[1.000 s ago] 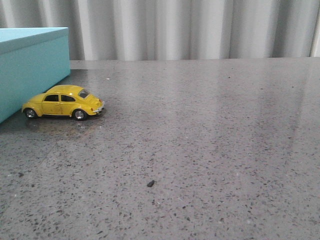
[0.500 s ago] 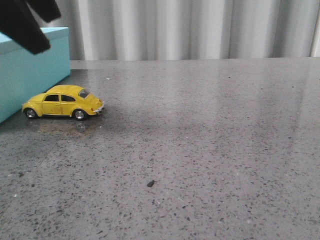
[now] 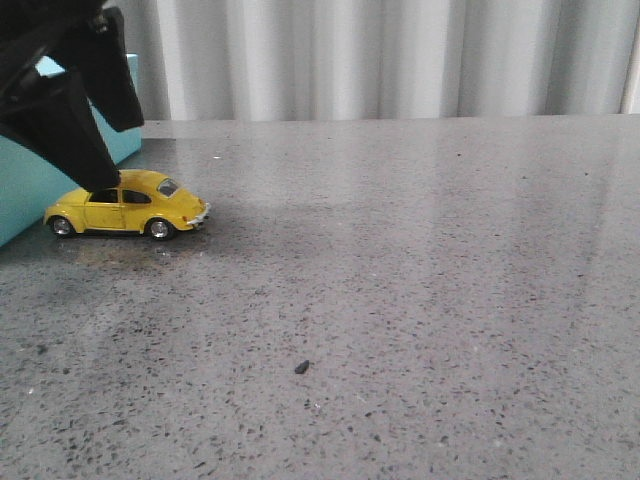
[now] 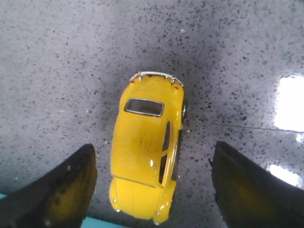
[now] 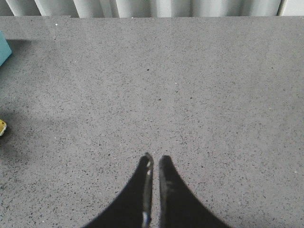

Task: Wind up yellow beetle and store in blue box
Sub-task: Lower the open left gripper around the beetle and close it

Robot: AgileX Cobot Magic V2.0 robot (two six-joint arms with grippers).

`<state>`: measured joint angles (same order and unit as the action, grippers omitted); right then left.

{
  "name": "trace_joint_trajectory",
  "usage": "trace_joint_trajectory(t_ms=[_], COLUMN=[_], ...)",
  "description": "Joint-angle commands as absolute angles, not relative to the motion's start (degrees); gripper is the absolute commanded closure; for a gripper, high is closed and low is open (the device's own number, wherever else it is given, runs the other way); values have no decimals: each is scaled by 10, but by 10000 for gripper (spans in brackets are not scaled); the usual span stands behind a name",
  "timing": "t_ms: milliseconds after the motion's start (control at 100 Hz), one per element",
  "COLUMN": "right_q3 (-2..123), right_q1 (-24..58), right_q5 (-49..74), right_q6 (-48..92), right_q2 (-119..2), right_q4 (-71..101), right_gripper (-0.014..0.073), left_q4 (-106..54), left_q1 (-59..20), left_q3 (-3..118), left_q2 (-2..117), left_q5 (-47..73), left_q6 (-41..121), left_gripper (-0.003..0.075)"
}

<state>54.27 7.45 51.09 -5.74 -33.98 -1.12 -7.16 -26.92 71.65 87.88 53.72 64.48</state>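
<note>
**Open fingers over the toy car**

Nearest the camera, a dark speck [image 3: 301, 367] lies well in front of the car [image 3: 127, 205]. The car stands just beside the box [image 3: 35, 180]. The left gripper [image 4: 152, 190] hangs above it, fingers wide; the right gripper [image 5: 153, 164] is pinched together, empty. Closing off-centre could nudge the car against the box.
</note>
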Motion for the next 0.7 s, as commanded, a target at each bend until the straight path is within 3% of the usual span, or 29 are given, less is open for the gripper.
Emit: trace_joint_trajectory(t_ms=[0,690], right_q3=[556,556], right_q1=[74,74], right_q5=[461,461], right_q6=[-53,-53], right_q2=[-341,-341], right_q4=[-14,-14], right_gripper=[635,635], left_q4=[-78,-56], left_q1=[-274,-274], left_q3=[735,735], left_q2=[873,924], left_q5=[520,485], left_q6=[640,640], left_gripper=[248,248])
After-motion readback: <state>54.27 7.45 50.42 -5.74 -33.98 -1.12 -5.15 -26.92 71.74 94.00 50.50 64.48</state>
